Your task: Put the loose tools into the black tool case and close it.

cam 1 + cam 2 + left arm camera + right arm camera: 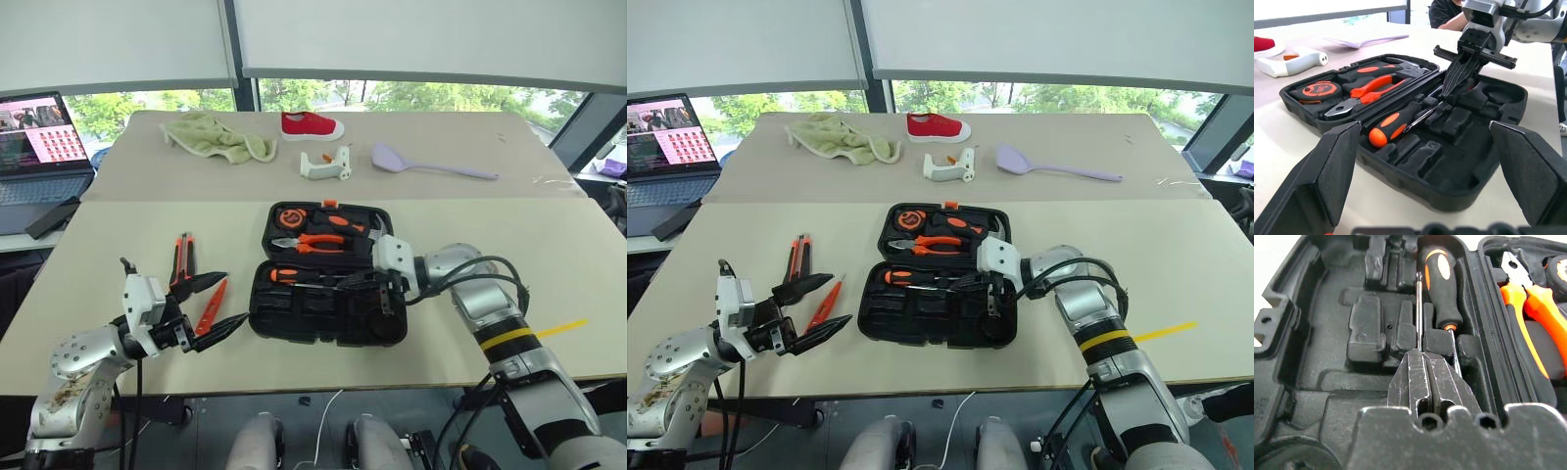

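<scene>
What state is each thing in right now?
case: open, flat on the table
screwdriver: lying in the case's near half
pliers: seated in the far half
left gripper: open, empty
right gripper: shut, over the case
knife: loose on the table
tester: loose on the table
laptop: open, screen on

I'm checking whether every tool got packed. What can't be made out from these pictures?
- Right wrist view: the thin steel screwdriver shaft runs under the shut right tool, which hides its handle and whether it is gripped.
- Head views: the open left tool covers part of the slim orange tester screwdriver.
- Head views: the open grey laptop is cut off by the picture's edge.
</scene>
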